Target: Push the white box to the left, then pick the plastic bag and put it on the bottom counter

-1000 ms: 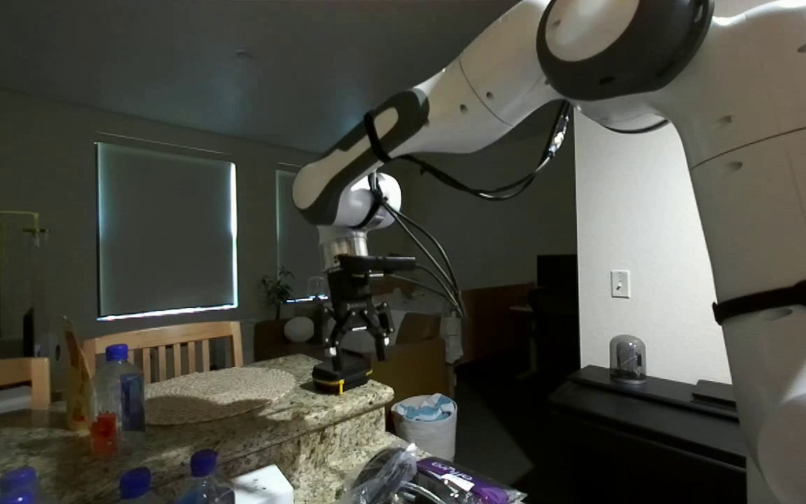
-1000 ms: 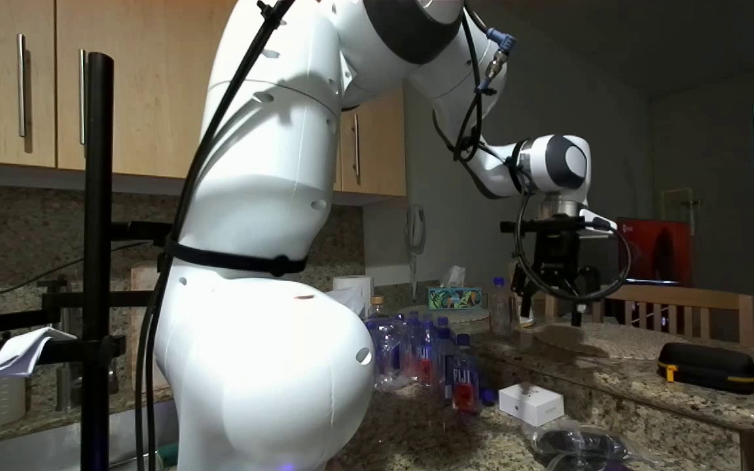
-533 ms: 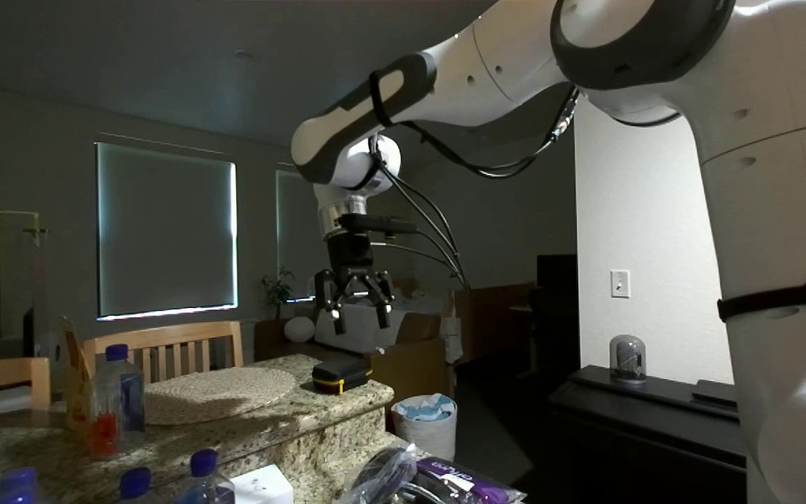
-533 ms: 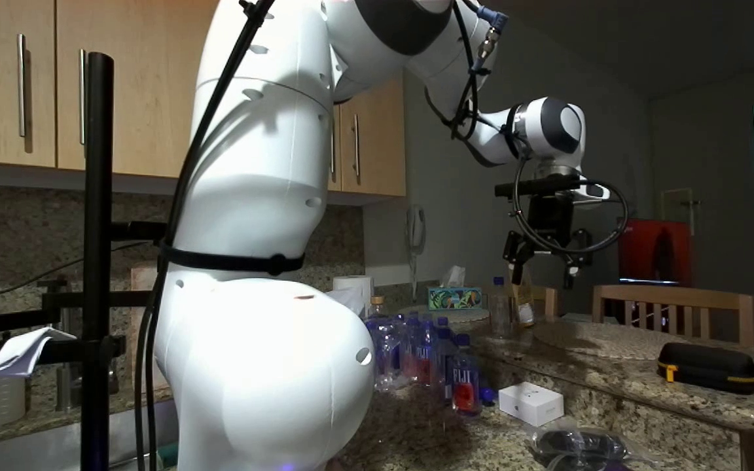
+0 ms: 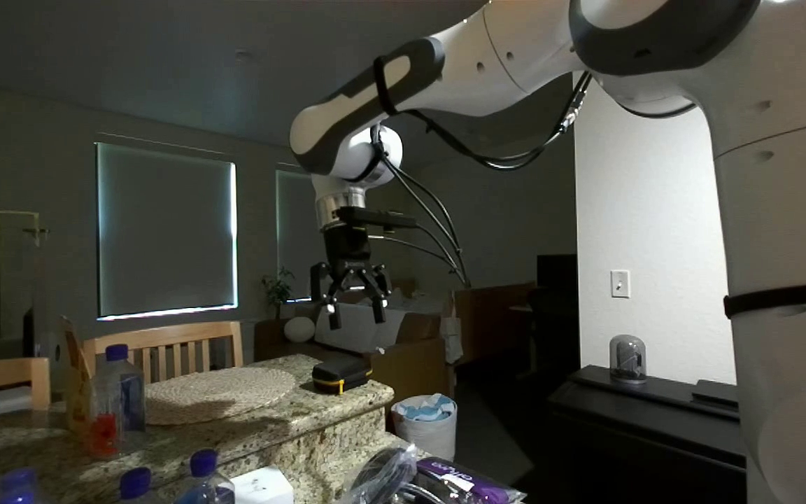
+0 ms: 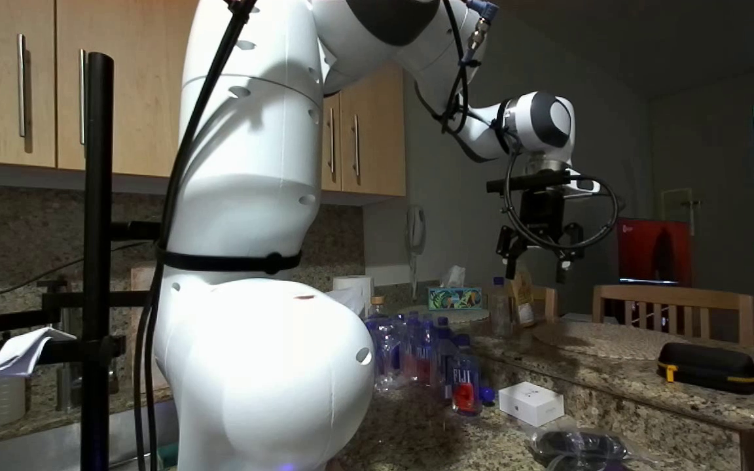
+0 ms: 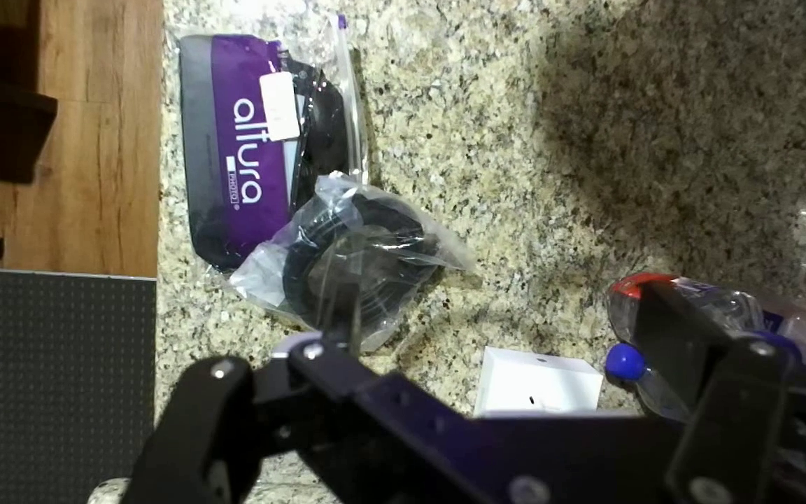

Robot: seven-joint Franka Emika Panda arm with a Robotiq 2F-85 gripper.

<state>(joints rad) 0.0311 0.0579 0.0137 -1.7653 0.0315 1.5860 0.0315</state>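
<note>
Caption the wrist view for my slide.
Open black gripper above a speckled beige granite countertop bearing a white rectangular box, a crumpled clear plastic bag and a purple-grey rectangular packet.

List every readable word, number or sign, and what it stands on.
"altura": purple pouch, wrist view.
"PHOTO": same pouch.
"FIJI": front water bottle, in an exterior view.
Too small, blurred or partly hidden: white sticker, mark beside "PHOTO", marks on white box and red panel, labels on other bottles.

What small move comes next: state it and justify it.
Probably lower the gripper toward the white box: the task puts that push first, if not already done. The gripper hangs open and empty, well above the box, which sits on the bottom counter near the bottles.
</note>
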